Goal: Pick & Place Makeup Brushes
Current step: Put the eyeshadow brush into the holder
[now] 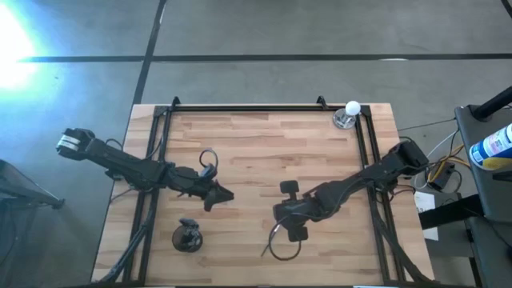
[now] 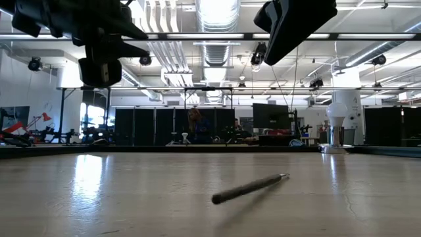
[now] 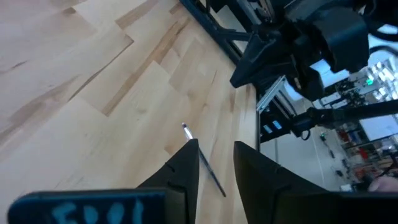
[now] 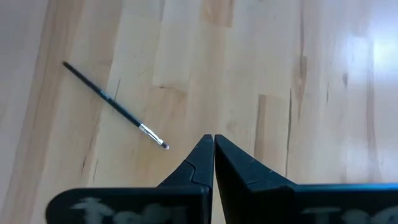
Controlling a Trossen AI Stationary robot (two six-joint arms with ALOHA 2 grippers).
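One thin makeup brush [image 2: 250, 187] lies flat on the wooden table, with a dark handle and a silver ferrule end [image 4: 152, 134]. My left gripper [image 3: 216, 152] hangs open above the table, and the brush [image 3: 205, 165] shows past the gap between its fingers. My right gripper [image 4: 213, 140] is shut and held above the table, with the brush [image 4: 112, 102] off to one side of its tips. A dark round cup [image 1: 188, 236] stands near the table's near-left part. Both grippers [image 1: 220, 193] [image 1: 286, 213] hover over the table's middle.
A white ball on a clear stand [image 1: 350, 113] sits at the far right corner. A black frame rail [image 1: 264, 107] runs along the table's far and side edges. A cable loop [image 1: 285, 246] hangs under my right arm. Bare wood lies between the arms.
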